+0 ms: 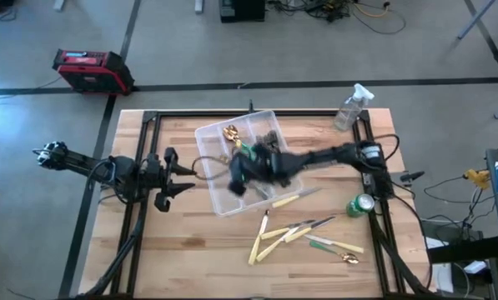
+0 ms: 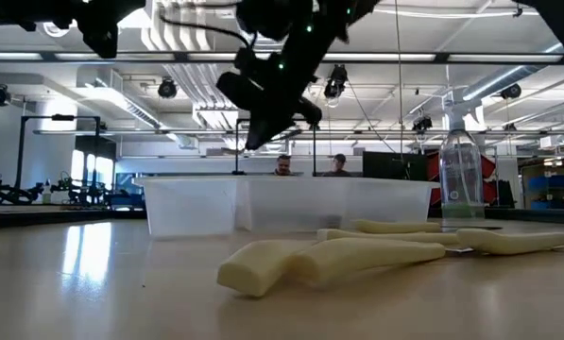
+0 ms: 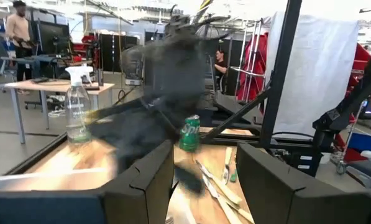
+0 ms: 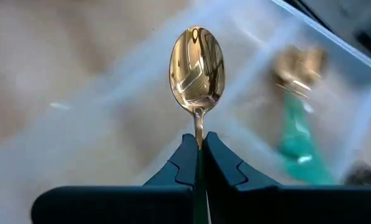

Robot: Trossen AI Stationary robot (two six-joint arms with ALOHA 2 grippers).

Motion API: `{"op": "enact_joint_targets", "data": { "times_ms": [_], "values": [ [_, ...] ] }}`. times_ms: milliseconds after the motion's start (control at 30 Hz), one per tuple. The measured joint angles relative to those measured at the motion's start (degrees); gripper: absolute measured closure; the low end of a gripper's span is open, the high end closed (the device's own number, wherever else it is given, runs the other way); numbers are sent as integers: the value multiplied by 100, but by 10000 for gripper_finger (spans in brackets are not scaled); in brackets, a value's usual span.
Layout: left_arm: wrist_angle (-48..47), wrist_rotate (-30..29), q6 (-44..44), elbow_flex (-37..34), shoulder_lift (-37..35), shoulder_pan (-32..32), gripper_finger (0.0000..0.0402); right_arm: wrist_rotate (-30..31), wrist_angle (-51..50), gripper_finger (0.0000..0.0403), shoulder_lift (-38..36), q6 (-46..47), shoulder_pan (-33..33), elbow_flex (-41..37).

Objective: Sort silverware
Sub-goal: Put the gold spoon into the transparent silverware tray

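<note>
A clear plastic bin (image 1: 211,137) stands mid-table. It holds a gold piece with a green handle (image 4: 297,134) and dark pieces (image 1: 265,133). My right gripper (image 4: 201,146) hangs over the bin, reaching in from the table's right, and is shut on a gold spoon (image 4: 197,65). In the high view this gripper (image 1: 236,171) is a dark blur. Loose silverware lies on the near right of the table: cream-handled knives (image 1: 274,233), a green-handled piece (image 1: 322,244) and a gold spoon (image 1: 349,260). My left gripper (image 3: 204,180) waits open at the table's left, level, with nothing between its fingers. My right gripper pinches the gold spoon's handle just behind the bowl (image 4: 199,124) between its two fingertips (image 4: 184,158). The fingers lie along the handle, whose remaining length they hide. The bowl sticks out past the tips, face to the camera. The spoon is lifted clear above the bin.
A green can (image 1: 359,205) stands by the right arm's base. A clear spray bottle (image 1: 353,107) stands at the far right corner. A black frame (image 1: 148,125) runs along the table's edges. Bare wood lies at the near left (image 1: 173,258).
</note>
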Motion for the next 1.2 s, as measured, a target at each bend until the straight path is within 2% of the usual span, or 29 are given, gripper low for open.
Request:
{"op": "enact_joint_targets", "data": {
  "times_ms": [67, 200, 300, 467, 833, 1033, 1200],
  "values": [
    [-8, -28, 75, 0, -28, 0, 244, -132, 36, 403, 2, 17, -462, -3],
    [-1, -27, 192, 0, -43, 0, 244, -781, 117, 403, 96, 89, -1372, 11],
    [27, -86, 257, 0, -36, 0, 244, -1188, 242, 403, 255, 103, -1817, 23],
    [54, -296, 316, 2, -38, 0, 244, -1887, 472, 403, 532, 128, -2112, 60],
    [39, -340, 403, 2, -7, 0, 244, -2076, 850, 399, 921, 173, -2296, 58],
    [3, -342, 329, 2, 6, 0, 244, -2196, 851, 333, 919, 169, -2256, 75],
    [-56, -335, 191, 2, 6, 0, 244, -2111, 668, 278, 879, -33, -2127, 462]
  ]
}}
